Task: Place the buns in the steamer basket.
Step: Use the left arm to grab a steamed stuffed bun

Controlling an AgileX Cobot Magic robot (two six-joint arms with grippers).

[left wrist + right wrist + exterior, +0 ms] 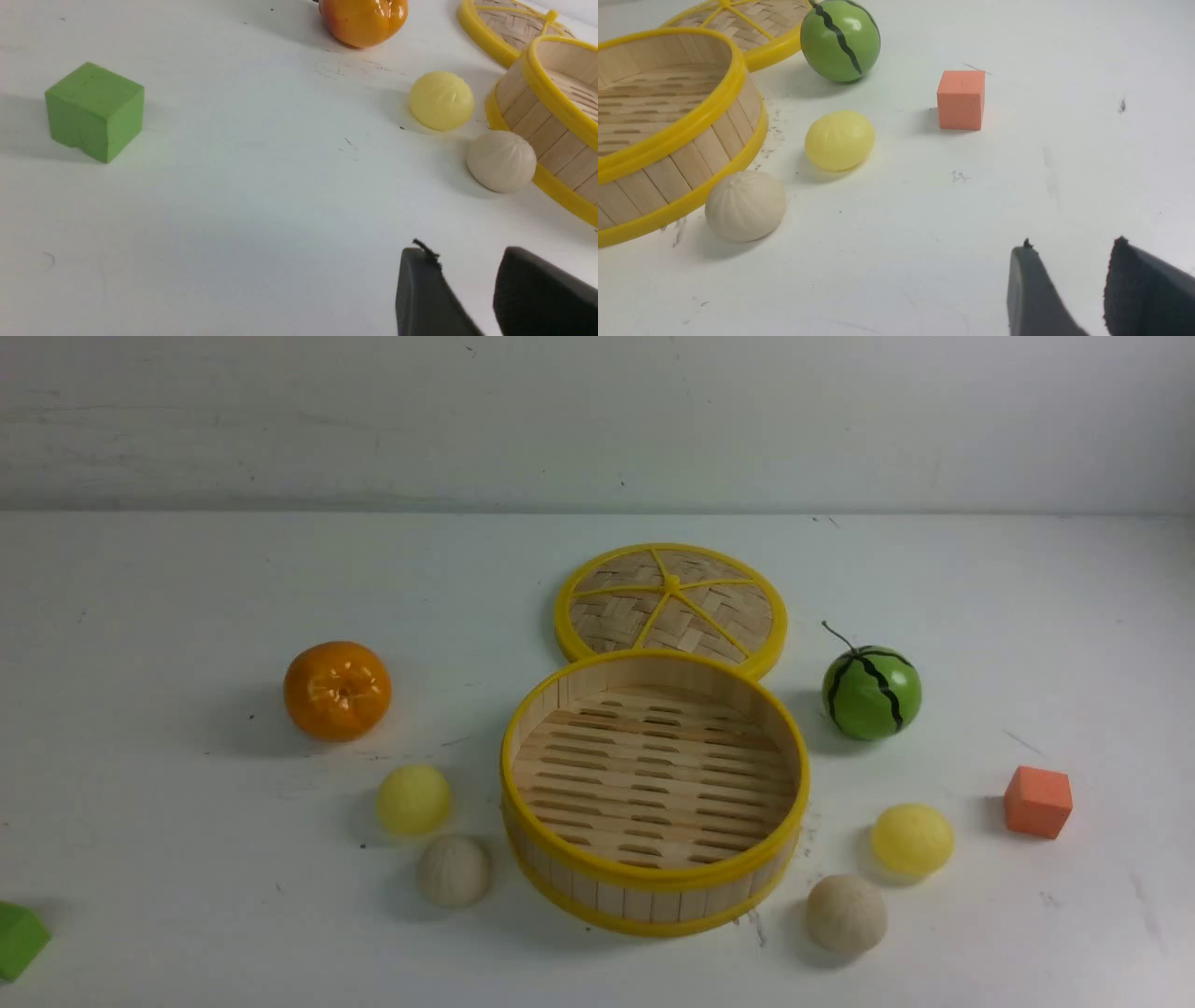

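On the table (187, 877), buns (414, 799) outside the steamer basket (653, 879) — left gripper (462, 255) and right gripper (1071, 248) parted, empty.

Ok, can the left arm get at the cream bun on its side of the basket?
Probably yes: bare table lies between the open left pincer and the cream bun. The steamer basket wall sits close beside it, leaving little room.

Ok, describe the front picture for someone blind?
An empty steamer basket sits centred, lid behind it. Left of it lie a yellow bun, a beige bun and an orange; right of it, a second yellow bun, a second beige bun and a watermelon.
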